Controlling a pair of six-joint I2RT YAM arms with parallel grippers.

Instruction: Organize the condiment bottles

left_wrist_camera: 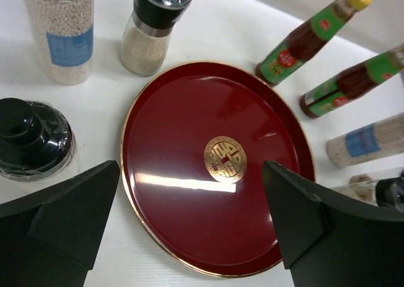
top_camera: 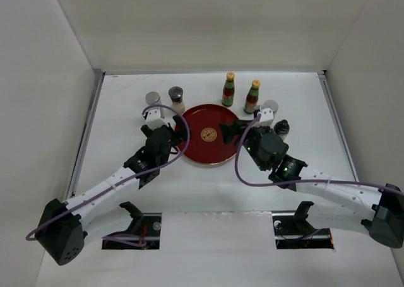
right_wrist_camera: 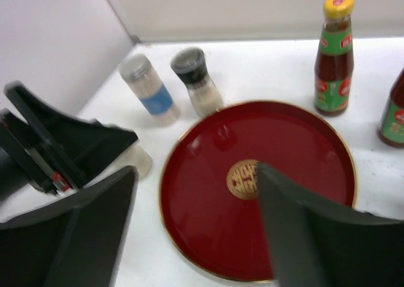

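Tray: the round dark-red tray (top_camera: 201, 153) sat mid-table (top_camera: 208, 192) with nothing on it, its gold emblem (top_camera: 209, 134) uncovered.
Far side: the left red sauce bottle (top_camera: 228, 89) and the right red sauce bottle (top_camera: 252, 96) stood upright just beyond the rim.
Left side: a silver-lidded jar (top_camera: 153, 102) and a black-topped grinder (top_camera: 176, 98) stood near the far-left rim. A squat black-capped jar (left_wrist_camera: 28, 139) stood just beside the left hand's outer finger (the arm mostly hid it from above).
Right side: a second silver-lidded jar (top_camera: 270, 107) and a black-lidded jar (top_camera: 281, 129) stood off the rim, close to the right wrist.
Left hand (left_wrist_camera: 190, 170): spread fully wide and empty, hovering over the tray's left edge.
Right hand (right_wrist_camera: 196, 172): jaws well apart, nothing between them, hovering over the tray's right edge.
Step in hand: choosing a first bottle, by my reading, since none was on the tray.
Doing it well: each hand should take its nearest jar, straddling the body below the cap and closing squarely so the jar stayed upright.
Caution: the two hands faced each other closely across the tray, so they were better moved one at a time.
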